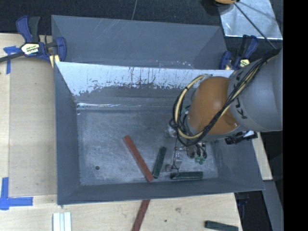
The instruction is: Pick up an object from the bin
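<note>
My gripper (178,160) hangs under the orange-covered wrist, low over the bin floor near the front right. A dark green bar (186,176) lies flat just below it, along the front wall. A second dark green bar (159,161) lies slightly tilted immediately to the gripper's left. Further left, a reddish-brown flat stick (138,159) lies diagonally on the floor, its lower end close to the second bar. The wrist and cables hide the gripper's upper part.
The bin's sloping walls rise close in front of and to the right of the gripper. A small dark speck (97,168) sits on the left part of the floor.
</note>
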Action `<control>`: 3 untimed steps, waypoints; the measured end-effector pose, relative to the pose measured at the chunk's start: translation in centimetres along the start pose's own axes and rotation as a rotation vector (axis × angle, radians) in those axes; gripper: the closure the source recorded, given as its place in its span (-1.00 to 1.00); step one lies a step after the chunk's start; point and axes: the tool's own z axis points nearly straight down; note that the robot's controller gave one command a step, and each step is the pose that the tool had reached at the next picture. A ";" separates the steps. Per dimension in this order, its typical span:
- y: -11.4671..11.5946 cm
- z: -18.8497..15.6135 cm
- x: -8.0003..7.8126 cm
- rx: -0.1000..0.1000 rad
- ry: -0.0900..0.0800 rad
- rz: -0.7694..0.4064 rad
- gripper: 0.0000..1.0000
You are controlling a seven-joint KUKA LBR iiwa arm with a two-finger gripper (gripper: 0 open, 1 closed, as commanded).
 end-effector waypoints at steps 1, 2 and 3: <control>0.0 0.0 0.0 0.000 0.000 0.000 -1.00; 6.5 -0.1 -1.2 -0.002 -0.004 -0.314 1.00; 6.5 0.0 -1.2 -0.001 -0.003 -0.314 -1.00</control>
